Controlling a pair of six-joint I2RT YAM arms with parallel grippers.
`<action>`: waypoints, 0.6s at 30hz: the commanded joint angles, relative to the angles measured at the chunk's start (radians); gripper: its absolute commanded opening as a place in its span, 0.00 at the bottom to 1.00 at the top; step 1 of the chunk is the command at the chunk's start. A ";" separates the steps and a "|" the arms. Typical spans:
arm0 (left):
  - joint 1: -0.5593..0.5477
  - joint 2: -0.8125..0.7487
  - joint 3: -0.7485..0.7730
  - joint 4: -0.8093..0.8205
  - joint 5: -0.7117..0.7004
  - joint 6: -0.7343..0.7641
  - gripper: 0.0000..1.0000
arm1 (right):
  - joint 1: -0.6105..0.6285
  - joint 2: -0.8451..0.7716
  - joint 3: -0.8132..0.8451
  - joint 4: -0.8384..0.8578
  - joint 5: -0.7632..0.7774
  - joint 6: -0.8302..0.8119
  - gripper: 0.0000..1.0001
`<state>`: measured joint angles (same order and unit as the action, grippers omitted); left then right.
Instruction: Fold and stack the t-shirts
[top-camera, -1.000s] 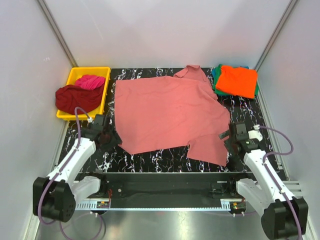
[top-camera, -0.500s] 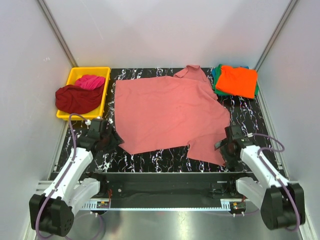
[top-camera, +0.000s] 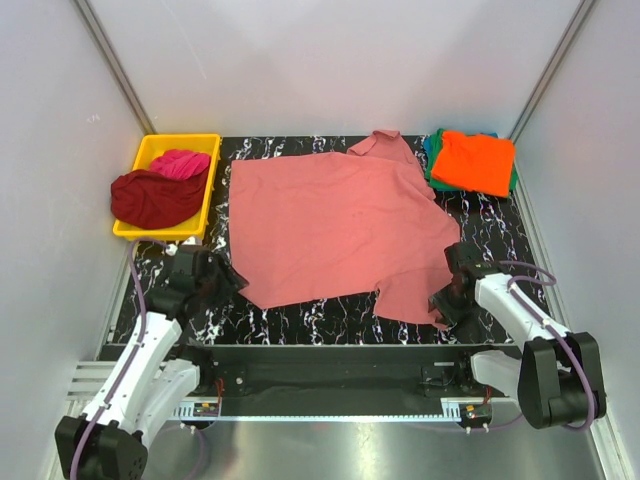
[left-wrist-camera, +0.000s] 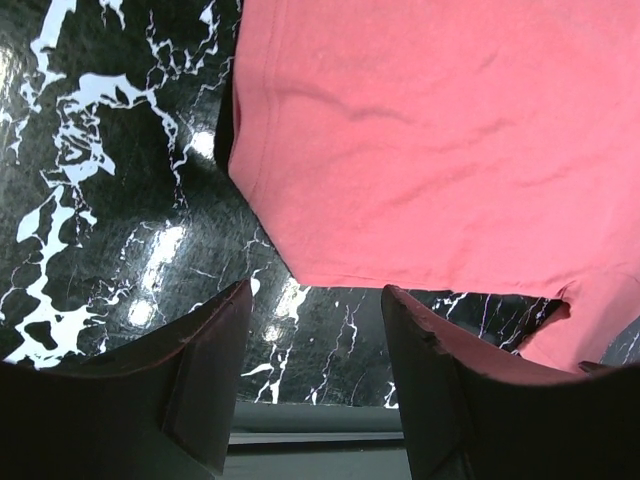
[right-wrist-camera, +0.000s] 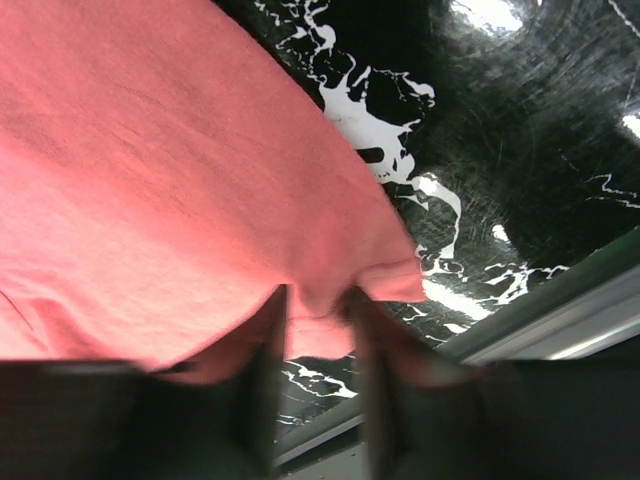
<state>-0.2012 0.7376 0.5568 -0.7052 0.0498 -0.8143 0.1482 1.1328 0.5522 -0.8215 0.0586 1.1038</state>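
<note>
A salmon-pink t-shirt (top-camera: 335, 225) lies spread flat across the middle of the black marbled worktop (top-camera: 300, 322), one sleeve reaching toward the far edge. At its near right corner the right fingers (right-wrist-camera: 252, 372) are closing on a small pucker of the pink cloth, close to the worktop's front edge. The left fingers (left-wrist-camera: 200, 380) stand apart with nothing between them, over bare marble just beside the shirt's near left corner. In the far left corner a yellow tray (top-camera: 148, 150) holds a crumpled dark red shirt (top-camera: 150, 198) and a magenta shirt (top-camera: 182, 162). In the far right corner, a folded orange shirt (top-camera: 475, 162) rests on a green shirt (top-camera: 430, 150).
</note>
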 joint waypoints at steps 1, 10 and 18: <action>-0.004 -0.026 -0.035 0.041 -0.010 -0.035 0.59 | -0.002 -0.021 0.028 -0.018 0.009 -0.004 0.32; -0.004 0.006 -0.077 0.076 -0.048 -0.060 0.56 | -0.002 -0.097 0.020 -0.010 -0.017 -0.068 0.00; -0.006 0.068 -0.098 0.116 -0.102 -0.071 0.55 | -0.002 -0.226 0.017 -0.011 -0.022 -0.064 0.00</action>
<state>-0.2024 0.7822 0.4755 -0.6617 0.0021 -0.8738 0.1482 0.9356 0.5522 -0.8291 0.0566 1.0531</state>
